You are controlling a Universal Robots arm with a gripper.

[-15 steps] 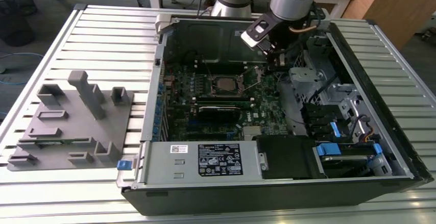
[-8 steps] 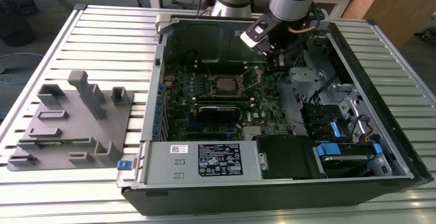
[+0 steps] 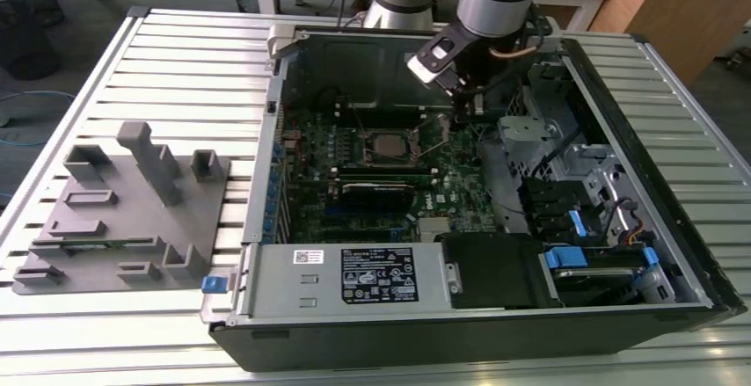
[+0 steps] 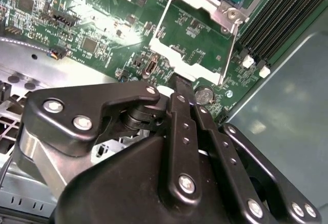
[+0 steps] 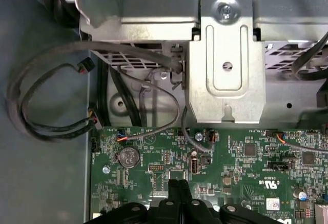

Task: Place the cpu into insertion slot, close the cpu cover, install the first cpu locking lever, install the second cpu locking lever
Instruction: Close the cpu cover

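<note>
The flat green motherboard (image 3: 458, 188) is speckled with tiny black and silver parts. The small square cpu (image 3: 385, 146) has a dull silver-grey top. The thin, bright silvery cpu cover (image 4: 174, 55) shows green board through its window. The matte black gripper (image 4: 179, 83) is dotted with shiny silver screw heads. The pale ribbed metal worktop (image 3: 141, 69) is striped with darker grooves. The moulded fixture block (image 3: 118, 210) is plain mid-grey. The box-shaped power supply (image 3: 352, 276) is silver with a black-and-white label.
</note>
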